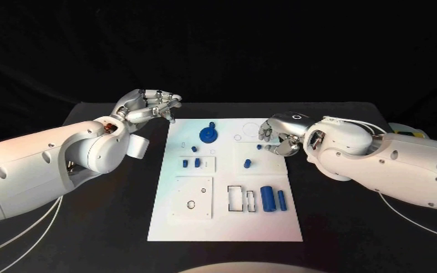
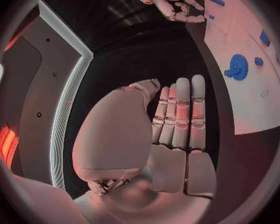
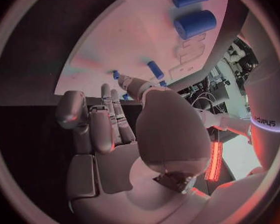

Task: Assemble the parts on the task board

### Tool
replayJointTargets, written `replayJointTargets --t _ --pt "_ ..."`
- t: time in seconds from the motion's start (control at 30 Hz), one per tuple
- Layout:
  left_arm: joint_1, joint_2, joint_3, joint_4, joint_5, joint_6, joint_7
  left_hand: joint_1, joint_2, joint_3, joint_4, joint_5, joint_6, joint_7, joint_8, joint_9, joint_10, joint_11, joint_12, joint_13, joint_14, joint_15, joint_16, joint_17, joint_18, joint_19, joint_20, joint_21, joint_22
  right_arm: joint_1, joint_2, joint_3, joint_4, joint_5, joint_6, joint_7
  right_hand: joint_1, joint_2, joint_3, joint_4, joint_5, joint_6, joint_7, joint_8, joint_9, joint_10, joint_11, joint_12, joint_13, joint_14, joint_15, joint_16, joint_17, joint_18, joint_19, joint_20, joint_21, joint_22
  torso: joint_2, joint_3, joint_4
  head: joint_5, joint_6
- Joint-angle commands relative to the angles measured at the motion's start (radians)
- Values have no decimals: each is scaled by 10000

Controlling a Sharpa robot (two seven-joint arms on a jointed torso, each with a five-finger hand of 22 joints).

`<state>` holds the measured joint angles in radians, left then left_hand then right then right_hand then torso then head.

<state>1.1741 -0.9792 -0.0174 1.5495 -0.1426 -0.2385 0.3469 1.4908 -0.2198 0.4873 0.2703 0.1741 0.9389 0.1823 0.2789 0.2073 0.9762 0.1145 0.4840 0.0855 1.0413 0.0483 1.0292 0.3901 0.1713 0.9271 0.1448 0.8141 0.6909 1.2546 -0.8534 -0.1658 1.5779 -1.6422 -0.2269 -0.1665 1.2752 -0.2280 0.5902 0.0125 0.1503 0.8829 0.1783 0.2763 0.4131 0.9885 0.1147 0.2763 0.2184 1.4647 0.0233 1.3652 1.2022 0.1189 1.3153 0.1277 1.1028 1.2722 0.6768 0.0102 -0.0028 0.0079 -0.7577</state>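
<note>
**Hands poised at the board, no part picked up**

Parts lie scattered across the white board (image 1: pixel 182 219): a blue gear (image 1: pixel 208 135) near its far end, a large blue cylinder (image 1: pixel 268 198) with a slimmer blue pin (image 1: pixel 282 200) beside it toward the near end, and small pegs (image 1: pixel 195 162) in between. The left hand (image 1: pixel 150 106) hovers off the board's far left corner, fingers loosely curled and apart, holding nothing. The right hand (image 1: pixel 280 136) sits over the board's right edge, fingers bent down near a small blue peg (image 1: pixel 259 147); whether they touch it I cannot tell.

This looks like an early picking step. The next move probably calls for the right hand to close on that peg and carry it to its hole.

The left wrist view shows the left hand's fingers (image 2: pixel 180 114) straight, side by side and empty, with the gear beyond. The right wrist view shows two of the right hand's fingers (image 3: pixel 112 119) curled in toward the palm, pinching nothing visible.
</note>
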Motion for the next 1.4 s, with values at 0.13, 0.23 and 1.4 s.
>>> replayJointTargets --t 0.13,0.23,1.4 --pt "0 -21 4 78 287 150 208 -93 23 9 -55 -42 -86 32 -5 5 53 42 -64 8 -67 1 -47 -18 126 -8 12 -86 -29 -130 287 -20 -121 -785 -239 -525 22 157 123 -6 -114 237 2 59 -3 118 -15 -141 -169 253 69 35 -41 -149 82 -3 24 6 2 -8 -2 16 -60" --pt "0 -27 4 94 289 154 173 -105 21 9 -64 -43 -138 57 -32 -2 31 60 -77 8 -64 13 -59 -20 124 10 16 -114 -50 -200 403 -23 -203 -796 -200 -519 84 274 284 -45 -398 521 -83 169 7 211 -63 -236 -349 194 27 -64 -197 -133 53 -8 -38 -7 -2 -10 0 13 -81" --pt "0 -78 3 140 291 381 -246 -209 -43 -58 -100 -63 -439 202 -176 -37 -223 189 -155 13 -139 118 -140 -32 110 61 87 -320 -190 -628 956 -37 -834 -961 -308 -618 255 202 732 -481 -631 783 -81 -5 -243 656 -68 -759 -1047 72 4 -299 -522 -152 65 -34 -20 126 -17 -4 -10 60 -180"
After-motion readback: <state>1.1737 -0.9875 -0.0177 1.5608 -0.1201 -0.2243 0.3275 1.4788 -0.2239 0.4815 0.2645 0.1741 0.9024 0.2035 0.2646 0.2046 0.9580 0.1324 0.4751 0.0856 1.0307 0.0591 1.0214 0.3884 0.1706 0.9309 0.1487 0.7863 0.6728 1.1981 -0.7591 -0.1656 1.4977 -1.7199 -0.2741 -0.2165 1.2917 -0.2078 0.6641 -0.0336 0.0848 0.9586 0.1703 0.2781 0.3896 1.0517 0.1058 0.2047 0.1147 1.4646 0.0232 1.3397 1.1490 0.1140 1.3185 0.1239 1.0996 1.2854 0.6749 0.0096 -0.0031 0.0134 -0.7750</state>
